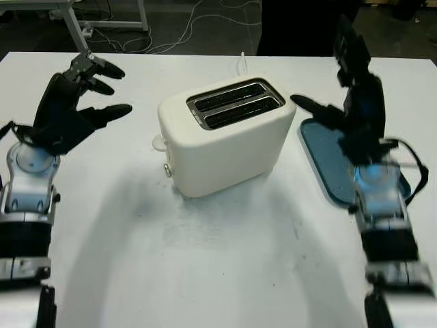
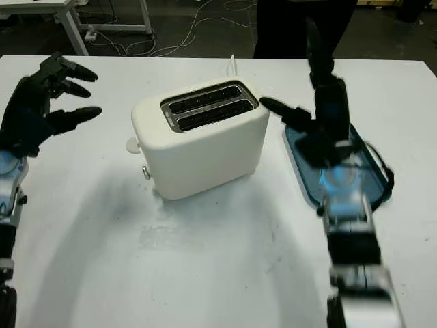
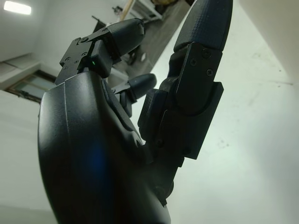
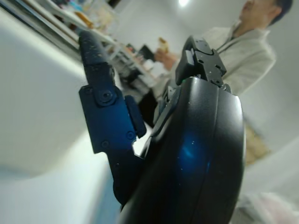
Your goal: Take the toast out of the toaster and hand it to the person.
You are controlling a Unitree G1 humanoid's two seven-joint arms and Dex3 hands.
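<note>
Setup: white bench (image 1: 225, 273), one cream two-slot toaster (image 1: 225, 140) near its middle, turned at a slant. Both slots (image 1: 235, 102) look dark from above; no toast can be made out in them, and whether a slice sits down inside cannot be told. One small round knob (image 1: 168, 171) on the toaster's near-left end, a pale lever tab (image 1: 158, 142) just above it. A white cord (image 1: 242, 63) leads off behind the toaster toward the far edge.

Surroundings: one blue tray (image 2: 355, 171) lies flat on the bench to the right of the toaster, close beside it but not touching. Beyond the far edge, dark floor with loose cables (image 1: 177, 27) and white table legs (image 1: 72, 20). A person in a pale top (image 4: 243, 51) shows in the right wrist view, standing past the bench; dark legs (image 2: 280, 27) at the far edge in the right eye view.

Left robot hand (image 1: 72, 102): raised over the bench, well left of the toaster, open, holding nothing.

Right robot hand (image 2: 317, 102): raised over the blue tray, open, holding nothing; one finger (image 2: 280, 109) points toward the toaster's right end, just short of it. This hand and forearm cover part of the tray.

Count: toaster 1, slots 2, tray 1, robot hands 2, person 1.
</note>
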